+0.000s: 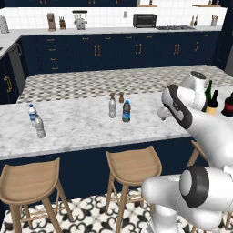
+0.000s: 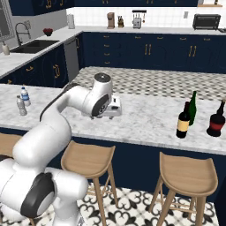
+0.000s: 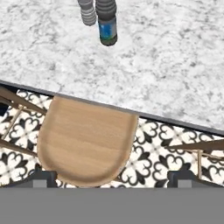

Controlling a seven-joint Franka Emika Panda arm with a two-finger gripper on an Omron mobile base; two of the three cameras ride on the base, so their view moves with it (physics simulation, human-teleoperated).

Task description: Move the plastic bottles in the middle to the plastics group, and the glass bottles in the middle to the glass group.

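Left base view: blue-capped plastic bottle (image 1: 126, 111) and clear grey bottle (image 1: 112, 106) are standing mid-counter (image 1: 82, 127), well apart from the plastics group (image 1: 36, 121).
Right base view: tan-labelled wine bottle (image 2: 183, 120) is sitting beside the green one (image 2: 192, 107).
Hand view: fingers (image 3: 112, 177) are spread wide, holding nothing, hovering over a stool (image 3: 85, 140); best to descend squarely over one bottle.

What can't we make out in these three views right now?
- Blue-label bottle and clear grey bottle: hand view's top edge cuts off their caps.
- Tan-label wine bottle: in the left base view the arm covers its lower body; green wine bottle likewise.
- Left-end water bottles: too small in the right base view to read labels.
- Gripper: just its open tips in the hand view.
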